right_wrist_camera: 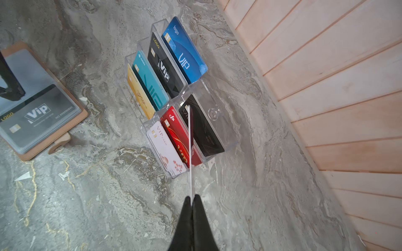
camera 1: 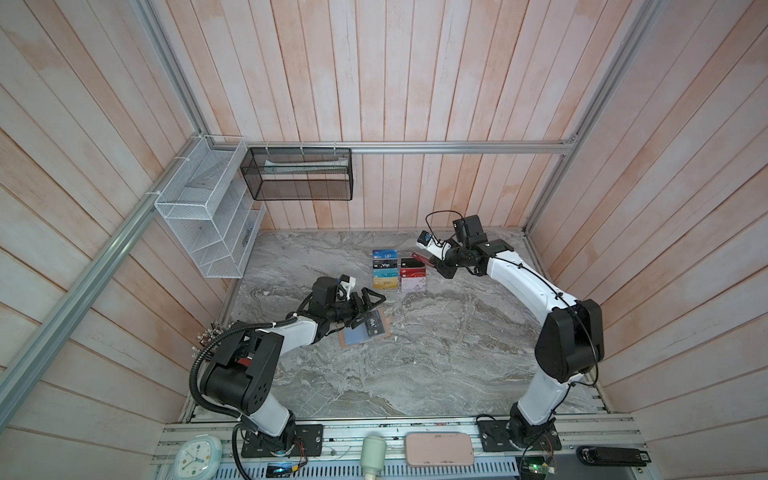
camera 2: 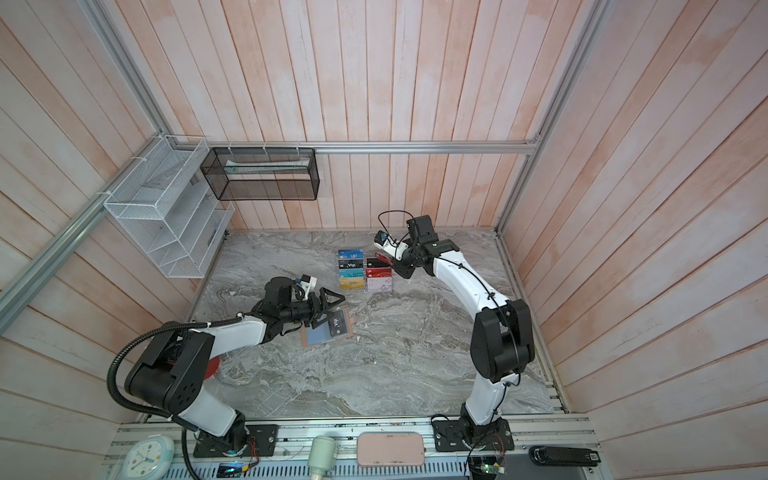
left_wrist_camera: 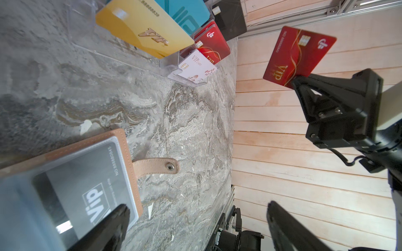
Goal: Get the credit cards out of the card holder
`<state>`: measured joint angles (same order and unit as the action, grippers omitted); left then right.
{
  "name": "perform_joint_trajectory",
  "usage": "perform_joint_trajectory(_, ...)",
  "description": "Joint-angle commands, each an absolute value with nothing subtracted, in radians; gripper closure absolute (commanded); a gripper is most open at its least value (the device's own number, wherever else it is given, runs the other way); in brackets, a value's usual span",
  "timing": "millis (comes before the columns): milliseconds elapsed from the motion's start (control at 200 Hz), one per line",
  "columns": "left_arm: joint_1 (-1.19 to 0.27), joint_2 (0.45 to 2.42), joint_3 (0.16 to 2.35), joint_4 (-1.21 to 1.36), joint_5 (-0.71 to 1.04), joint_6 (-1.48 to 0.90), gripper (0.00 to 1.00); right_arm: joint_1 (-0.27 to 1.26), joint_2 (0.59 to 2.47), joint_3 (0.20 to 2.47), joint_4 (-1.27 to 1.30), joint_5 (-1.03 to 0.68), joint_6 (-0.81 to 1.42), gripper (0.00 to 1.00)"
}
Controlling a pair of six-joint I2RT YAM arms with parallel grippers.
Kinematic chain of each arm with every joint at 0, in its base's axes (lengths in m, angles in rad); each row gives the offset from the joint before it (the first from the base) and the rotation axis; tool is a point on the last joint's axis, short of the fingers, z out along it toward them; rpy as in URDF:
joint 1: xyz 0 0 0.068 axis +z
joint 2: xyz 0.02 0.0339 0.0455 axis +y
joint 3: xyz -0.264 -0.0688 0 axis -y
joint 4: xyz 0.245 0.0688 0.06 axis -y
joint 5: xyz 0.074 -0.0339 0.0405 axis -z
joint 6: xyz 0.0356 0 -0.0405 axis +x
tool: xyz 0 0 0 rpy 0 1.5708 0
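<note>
One red card [left_wrist_camera: 298,56] out, clamped edge-on in right gripper [right_wrist_camera: 191,196], hanging above clear rack [right_wrist_camera: 217,113] at table's [camera 1: 415,374] 12 o'clock. Card holder [camera 1: 345,338] lies open near 9 o'clock, black Vip card [left_wrist_camera: 93,195] inside. Left gripper [camera 1: 368,309] spread wide, fingers hovering clear of holder. Advice: line card with red stack [right_wrist_camera: 176,130], lower slowly, release once seated.

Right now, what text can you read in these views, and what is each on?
"Vip", "LOGO", "NO 888880845": black card in the card holder.
"VIP": dark red card in the right hand; its number is blurred.
"logo", "VIP": blue card in the clear rack.
"LOGO", "Vip": black rack card.
"VIP CARD": white rack card.
"VIP": gold rack card; teal rack card.
Numerals on the clock: too small.
</note>
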<state>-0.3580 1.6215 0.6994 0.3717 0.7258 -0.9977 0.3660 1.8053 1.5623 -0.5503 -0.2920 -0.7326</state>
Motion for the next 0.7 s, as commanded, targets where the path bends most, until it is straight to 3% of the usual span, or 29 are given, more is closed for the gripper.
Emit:
perform_joint_trajectory(0,-0.379,1.656,0.72,0.453,0.692,-1.048,0.0,0.351,1.857,1.625,-0.639,-0.388,-0.856,1.0)
perform_joint_trajectory(330,-0.431,1.694,0.753,0.566,0.643,-1.08,0.0,0.337,1.958,1.737,-0.751,-0.447,-0.967,1.0)
perform_joint_trajectory(695,-0.522,1.632,0.735,0.608,0.433,-1.012,0.0,0.335,2.039,1.779,-0.786,-0.415,-0.995,1.0)
